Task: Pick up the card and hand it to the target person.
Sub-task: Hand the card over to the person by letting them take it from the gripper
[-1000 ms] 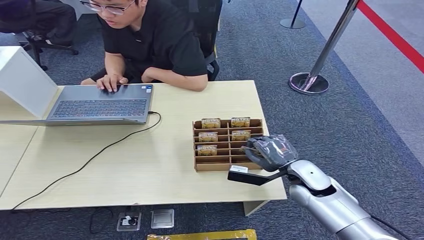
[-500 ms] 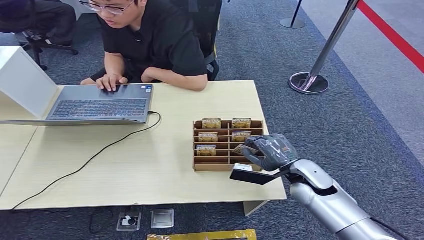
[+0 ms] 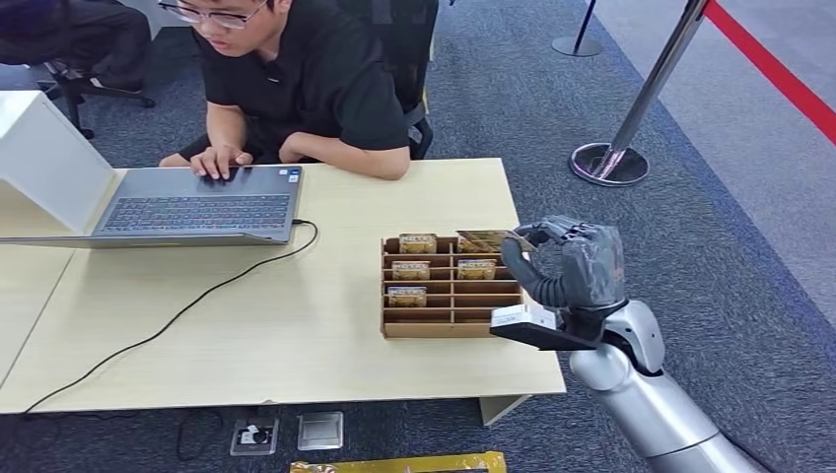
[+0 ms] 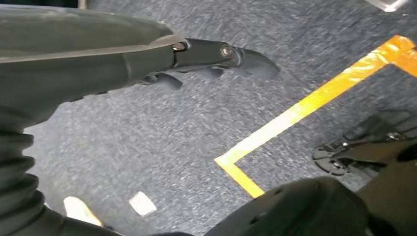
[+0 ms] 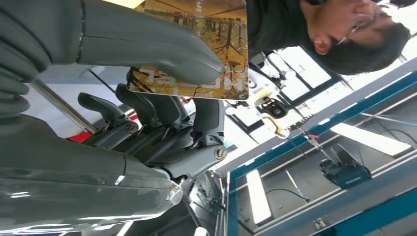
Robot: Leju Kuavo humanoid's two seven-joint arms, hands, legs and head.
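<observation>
My right hand point(image 3: 572, 261) is raised beside the right side of the cardboard card rack point(image 3: 450, 320), with its palm turned up. It pinches a card point(image 3: 485, 239) with a yellow-brown tree picture between thumb and fingers. The right wrist view has the same card point(image 5: 206, 39) close up under my thumb point(image 5: 157, 46). The rack holds several more cards point(image 3: 409, 269) in its slots. A person in a black shirt point(image 3: 306, 79) sits behind the table, typing on a laptop point(image 3: 197, 207). My left hand point(image 4: 211, 56) hangs over the carpet with its fingers apart and nothing in it.
A black cable point(image 3: 187, 310) runs from the laptop across the light wooden table point(image 3: 266, 345). A white box point(image 3: 44, 158) stands at the left. A stanchion base point(image 3: 608, 163) and red belt point(image 3: 779, 69) are on the carpet to the right.
My right hand has lifted from the rack's front right corner and turned palm up, taking a card out of the rack with it. The person keeps typing.
</observation>
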